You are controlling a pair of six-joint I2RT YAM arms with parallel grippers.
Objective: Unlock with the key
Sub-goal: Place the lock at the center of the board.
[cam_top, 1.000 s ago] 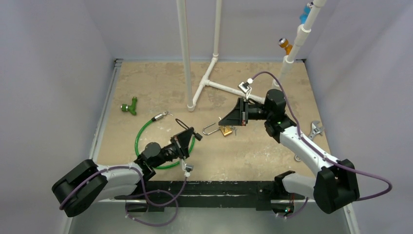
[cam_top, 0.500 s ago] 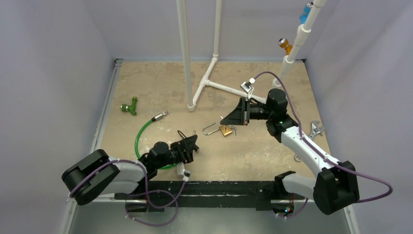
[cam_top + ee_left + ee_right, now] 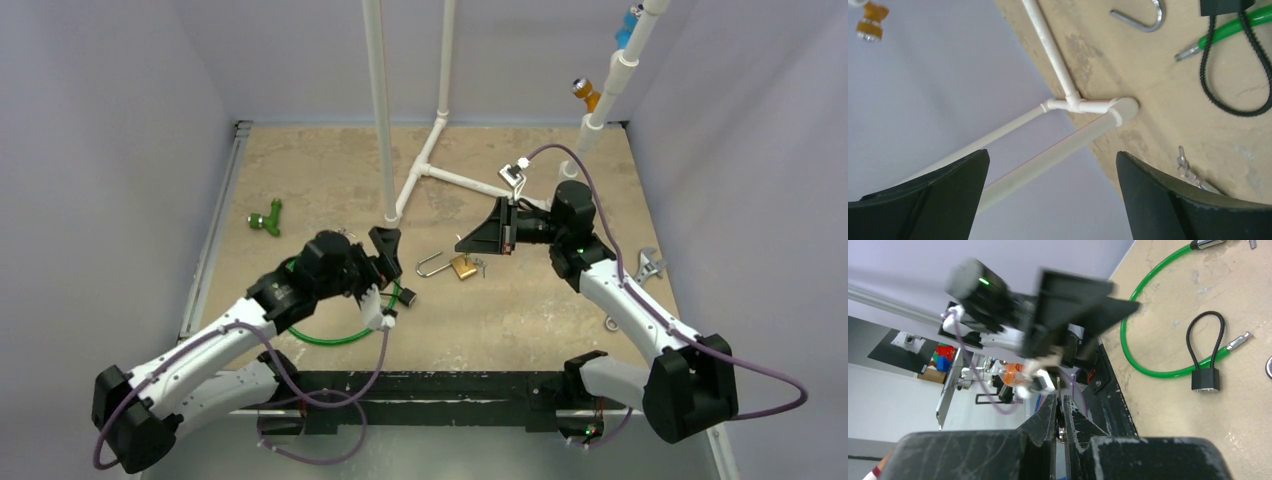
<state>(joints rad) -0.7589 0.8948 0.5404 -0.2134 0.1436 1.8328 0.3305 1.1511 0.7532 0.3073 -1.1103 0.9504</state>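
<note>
A brass padlock (image 3: 463,268) with a silver shackle (image 3: 431,265) lies on the tan table, mid-field. My right gripper (image 3: 461,244) hovers just beyond it, shut on a thin metal key (image 3: 1058,388) whose blade pokes out between the fingertips; in the right wrist view that gripper (image 3: 1058,401) points toward the left arm. My left gripper (image 3: 386,262) is raised left of the padlock and stands wide open, empty. Its wrist view shows both fingers (image 3: 928,200) apart, with the shackle (image 3: 1144,17) at the top edge.
A black cable lock (image 3: 407,297) lies on a green cable loop (image 3: 335,339) under the left gripper. A white PVC pipe frame (image 3: 425,165) stands behind. A green fitting (image 3: 266,219) sits far left, a wrench (image 3: 648,267) at the right edge.
My left gripper went from shut to wide open while its arm lifted and swung away from the near edge toward the pipe frame. The right gripper with the key hardly moved.
</note>
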